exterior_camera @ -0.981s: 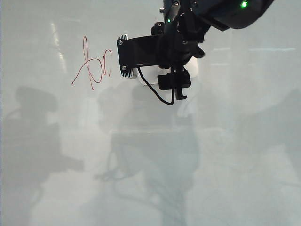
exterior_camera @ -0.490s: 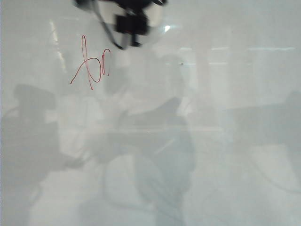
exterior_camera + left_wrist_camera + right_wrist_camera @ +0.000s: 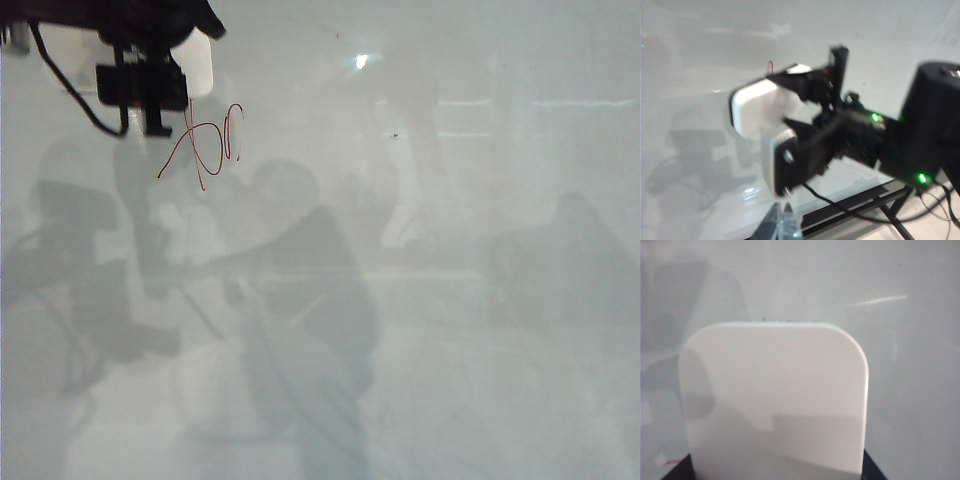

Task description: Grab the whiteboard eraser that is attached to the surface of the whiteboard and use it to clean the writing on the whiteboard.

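One red scribble, the writing [image 3: 203, 147], sits near the upper left edge of the whiteboard [image 3: 450, 300] in the exterior view, and nearly all the rest of the glossy grey-white surface to the right and below lies open, showing only shadows and light streaks. The right hand [image 3: 150, 85] is at the top left corner, partly cut off by the frame, just beside the writing's upper end. It pinches the whiteboard eraser [image 3: 775, 400] between its two fingers; the left wrist view shows the dark fingers [image 3: 805, 82] clamped on the pad's opposite sides. The eraser is a smooth white rounded rectangle, plain-faced, with soft corners. The left hand [image 3: 780, 222] shows only as blurred tips low in its own view; they are together.
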{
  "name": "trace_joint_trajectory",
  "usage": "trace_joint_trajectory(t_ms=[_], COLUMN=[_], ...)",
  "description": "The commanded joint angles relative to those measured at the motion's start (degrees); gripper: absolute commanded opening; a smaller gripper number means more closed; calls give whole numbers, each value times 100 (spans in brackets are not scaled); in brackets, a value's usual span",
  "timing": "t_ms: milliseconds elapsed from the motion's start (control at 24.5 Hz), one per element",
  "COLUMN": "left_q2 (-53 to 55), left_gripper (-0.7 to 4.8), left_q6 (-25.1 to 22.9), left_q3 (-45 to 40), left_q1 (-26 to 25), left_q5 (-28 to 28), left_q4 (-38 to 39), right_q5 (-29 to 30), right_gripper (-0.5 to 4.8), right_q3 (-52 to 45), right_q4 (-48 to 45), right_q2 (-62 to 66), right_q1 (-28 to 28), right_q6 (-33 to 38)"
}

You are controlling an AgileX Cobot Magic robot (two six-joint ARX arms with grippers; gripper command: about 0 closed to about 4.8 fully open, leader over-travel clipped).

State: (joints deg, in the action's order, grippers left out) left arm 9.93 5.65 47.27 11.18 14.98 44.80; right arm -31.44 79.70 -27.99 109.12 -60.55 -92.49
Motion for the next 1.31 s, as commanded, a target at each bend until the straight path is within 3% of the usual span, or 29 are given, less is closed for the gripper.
trace_joint_trajectory(t_ms=[41, 204, 368, 531, 695, 1308], left_q2=[4, 4, 4, 4, 4, 4], left_gripper=[-5, -5, -5, -5, -5, -5], left_q6=[35, -385, -393, -391, -385, -350], left_q3=[13, 13, 13, 13, 13, 13], left_q1=[0, 2, 2, 2, 2, 2], left_q5=[22, 2, 4, 24, 24, 87], left_q4=[-81, -72, 17, 140, 133, 138], right_q5=[-240, -820, -1027, -1163, -1668, -1613], right_gripper=[148, 148, 148, 148, 148, 148], right_q3=[549, 1198, 1620, 1637, 1637, 1637], right_q4=[352, 1128, 1845, 1886, 1871, 1919], right_q2=[96, 229, 229, 229, 293, 1086], right_q1=[66, 81, 68, 98, 273, 339], right_q6=[249, 433, 734, 717, 796, 1187])
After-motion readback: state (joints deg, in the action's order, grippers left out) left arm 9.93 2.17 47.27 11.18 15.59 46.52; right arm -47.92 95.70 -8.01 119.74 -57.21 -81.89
